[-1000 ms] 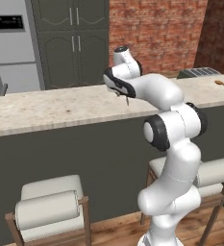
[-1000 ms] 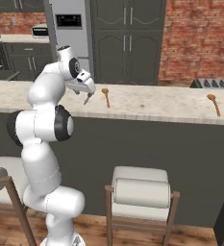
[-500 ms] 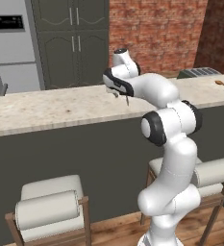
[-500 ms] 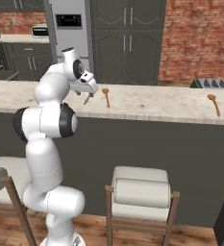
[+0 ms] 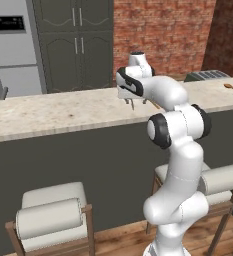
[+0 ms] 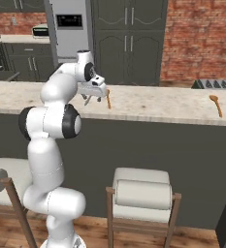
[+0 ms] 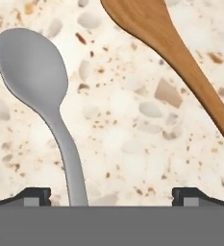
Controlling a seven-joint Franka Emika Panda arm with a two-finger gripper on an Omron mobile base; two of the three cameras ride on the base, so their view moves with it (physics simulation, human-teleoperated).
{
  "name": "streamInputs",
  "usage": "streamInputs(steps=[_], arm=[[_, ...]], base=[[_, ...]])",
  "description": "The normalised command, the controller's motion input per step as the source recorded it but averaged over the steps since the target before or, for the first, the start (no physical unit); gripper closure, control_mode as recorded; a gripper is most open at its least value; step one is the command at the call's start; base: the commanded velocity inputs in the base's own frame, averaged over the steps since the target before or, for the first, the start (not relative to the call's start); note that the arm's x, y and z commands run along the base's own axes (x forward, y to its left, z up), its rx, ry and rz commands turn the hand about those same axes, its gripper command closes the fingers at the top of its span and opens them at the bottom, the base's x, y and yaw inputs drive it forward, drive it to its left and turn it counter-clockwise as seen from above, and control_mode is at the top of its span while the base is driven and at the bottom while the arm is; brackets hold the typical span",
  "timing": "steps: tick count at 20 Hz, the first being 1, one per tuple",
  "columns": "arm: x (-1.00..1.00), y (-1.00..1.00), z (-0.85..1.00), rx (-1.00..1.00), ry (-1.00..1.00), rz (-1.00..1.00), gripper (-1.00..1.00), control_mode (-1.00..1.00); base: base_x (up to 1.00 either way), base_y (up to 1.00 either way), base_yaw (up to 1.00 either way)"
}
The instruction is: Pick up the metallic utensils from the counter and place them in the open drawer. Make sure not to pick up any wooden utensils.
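two spoons under the spread claw

two spoons lie on the counter (image 7: 132, 125) below the gripper (image 7: 111, 194): a metal spoon (image 7: 41, 96) and a wooden spoon (image 7: 176, 57), apart from each other. the fingertips (image 7: 34, 196) stand wide apart and hold nothing; the metal handle runs down between them, nearer one tip. a second wooden spoon (image 6: 215, 103) lies well off along the counter.

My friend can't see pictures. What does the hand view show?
A grey metal spoon lies on the speckled beige stone counter, beside an orange-brown wooden spoon. The open end effector hovers above.
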Motion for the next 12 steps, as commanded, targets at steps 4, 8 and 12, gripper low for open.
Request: streamInputs(steps=[4, 8, 12], arm=[[0.00, 0.00, -0.44, 0.00, 0.14, 0.00, -1.00, -1.00], [0.00, 0.17, -0.19, 0.00, 0.06, 0.00, -1.00, -1.00], [0.01, 0.22, -0.02, 0.00, 0.03, 0.01, -1.00, -1.00]], base=[[0.00, 0.00, 0.00], [0.00, 0.00, 0.00], [0.00, 0.00, 0.00]])
